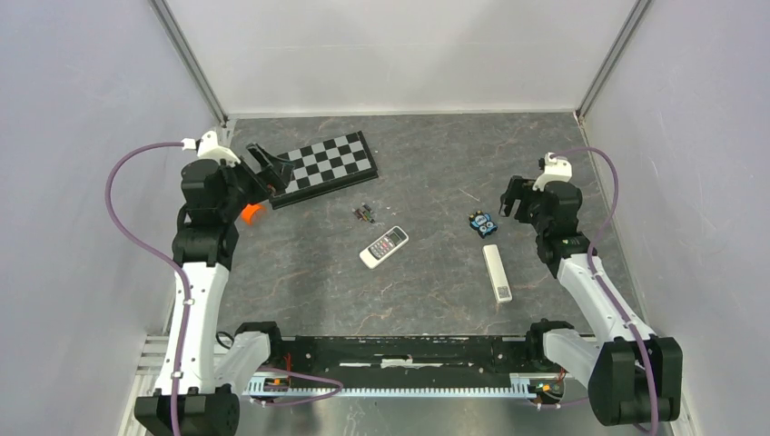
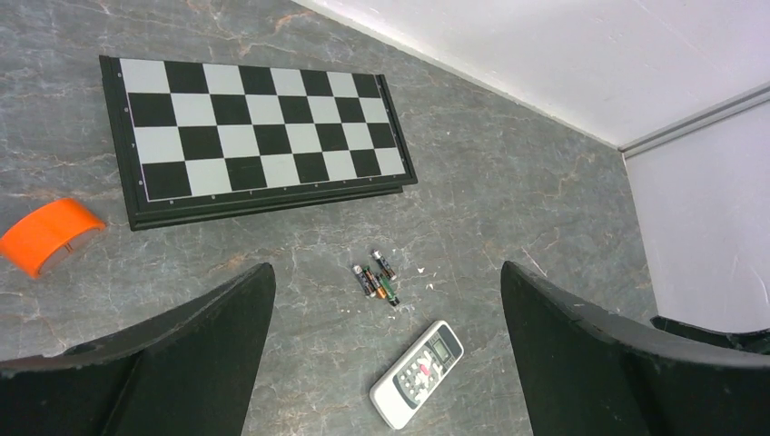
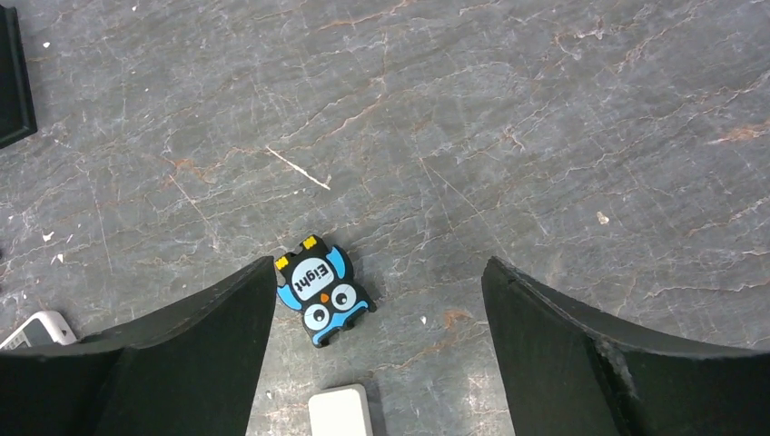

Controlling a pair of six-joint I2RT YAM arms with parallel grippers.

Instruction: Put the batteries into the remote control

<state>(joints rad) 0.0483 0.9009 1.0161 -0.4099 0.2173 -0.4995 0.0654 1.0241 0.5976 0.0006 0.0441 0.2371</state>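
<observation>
Left gripper (image 1: pixel 269 173) and right gripper (image 1: pixel 514 197) both stand spread and empty. Batteries (image 2: pixel 377 280) lie clustered mid-table near the chessboard (image 2: pixel 254 136). The white remote control (image 1: pixel 497 272) lies well apart, by the right arm. Recommended: take one outer cell, jaws across its width.

You get open tabletop (image 1: pixel 436 182) right of the batteries (image 1: pixel 366 213). The grey remote (image 1: pixel 384 246) sits just below them, and the chessboard (image 1: pixel 325 166) blocks the upper left.
</observation>
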